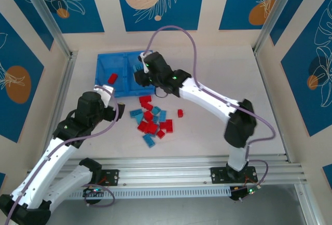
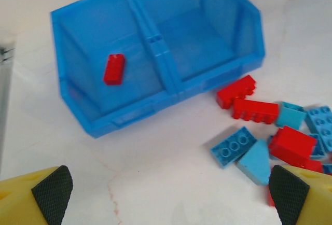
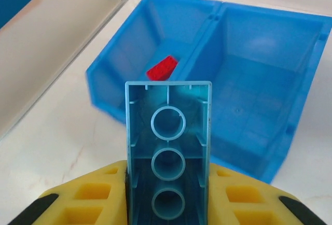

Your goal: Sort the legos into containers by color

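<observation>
Top external view shows sorting barely begun: one red plastic brick (image 1: 112, 78) lies in the left compartment of the bright blue divided plastic tray (image 1: 105, 63), the right compartment is empty, and a pile of red and light blue bricks (image 1: 152, 121) lies just beside it. The right gripper (image 3: 168, 201) clamps a light blue plastic brick (image 3: 168, 131) by the tray. The left gripper (image 2: 168, 196) hangs spread wide, holding nothing, near the pile.

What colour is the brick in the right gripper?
Light blue; the brick in the right gripper shows best in the right wrist view.
</observation>
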